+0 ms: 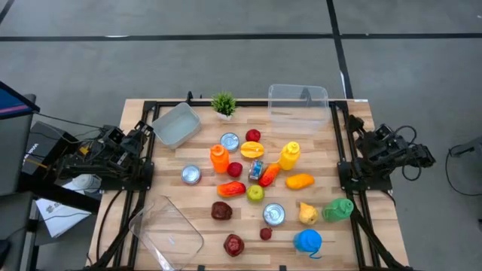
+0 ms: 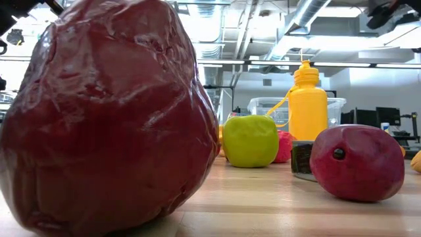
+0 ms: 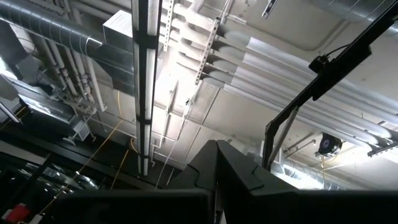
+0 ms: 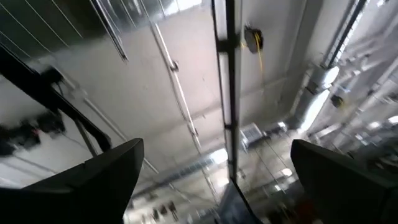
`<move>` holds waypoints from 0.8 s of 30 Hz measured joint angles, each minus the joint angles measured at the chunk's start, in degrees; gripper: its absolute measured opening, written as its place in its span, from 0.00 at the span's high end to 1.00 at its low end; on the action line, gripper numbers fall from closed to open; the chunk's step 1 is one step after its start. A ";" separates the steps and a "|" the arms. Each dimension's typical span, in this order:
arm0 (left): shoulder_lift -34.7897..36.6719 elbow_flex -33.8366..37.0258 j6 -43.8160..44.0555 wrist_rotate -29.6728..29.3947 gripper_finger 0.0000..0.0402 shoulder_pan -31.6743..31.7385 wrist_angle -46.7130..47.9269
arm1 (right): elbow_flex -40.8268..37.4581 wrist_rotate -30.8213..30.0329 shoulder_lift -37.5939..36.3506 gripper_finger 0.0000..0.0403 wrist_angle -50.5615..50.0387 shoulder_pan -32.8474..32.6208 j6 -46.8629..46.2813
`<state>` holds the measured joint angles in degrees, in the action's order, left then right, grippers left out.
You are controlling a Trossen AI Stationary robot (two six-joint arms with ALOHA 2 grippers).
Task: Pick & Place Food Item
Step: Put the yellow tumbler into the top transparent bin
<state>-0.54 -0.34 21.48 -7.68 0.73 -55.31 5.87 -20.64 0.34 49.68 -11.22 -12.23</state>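
Note:
Toy food lies in the middle of the wooden table: an orange bottle [image 1: 219, 158], a yellow bottle [image 1: 290, 154], a green apple [image 1: 255, 193], a yellow pear [image 1: 307, 213] and dark red fruits [image 1: 221, 211] [image 1: 234, 245]. The low view has one dark red fruit [image 2: 105, 118] close up, with the green apple [image 2: 250, 140] and yellow bottle [image 2: 308, 99] behind it. My left gripper [image 3: 216, 146] is folded back at the table's left edge, shut, facing the ceiling. My right gripper [image 4: 216, 144] is moving above the right edge, open, also facing up. Neither is near the food.
A clear bin [image 1: 298, 104] stands at the far edge, a grey-blue tub [image 1: 178, 124] at far left, and a clear tray [image 1: 167, 233] at the near left corner. Several silver cans [image 1: 191, 175], a small plant [image 1: 223, 104], a green bottle [image 1: 339, 209] and a blue item [image 1: 307, 241] also stand about.

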 joint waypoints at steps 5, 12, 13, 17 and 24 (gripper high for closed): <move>0.00 0.00 0.02 -2.75 1.00 -0.02 0.06 | 11.74 -4.99 2.01 0.01 -28.95 0.00 0.22; -7.05 -4.37 0.21 -10.95 1.00 -0.01 10.25 | 23.97 -4.96 7.55 0.01 -49.32 -0.02 0.18; -9.31 -6.35 0.26 -11.58 1.00 0.00 13.12 | 24.74 -4.98 7.94 0.01 -50.68 -0.02 0.18; -20.69 -16.18 -0.15 -12.48 1.00 0.00 24.06 | 25.84 -4.94 8.22 0.01 -52.63 -0.02 0.18; -40.96 -36.51 -5.99 -9.30 1.00 -0.02 43.77 | 25.79 -4.92 8.24 0.01 -52.86 -0.02 0.18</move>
<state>-41.50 -36.84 15.49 -16.99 0.71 -11.54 31.66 -25.56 8.58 -3.18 -11.25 -12.05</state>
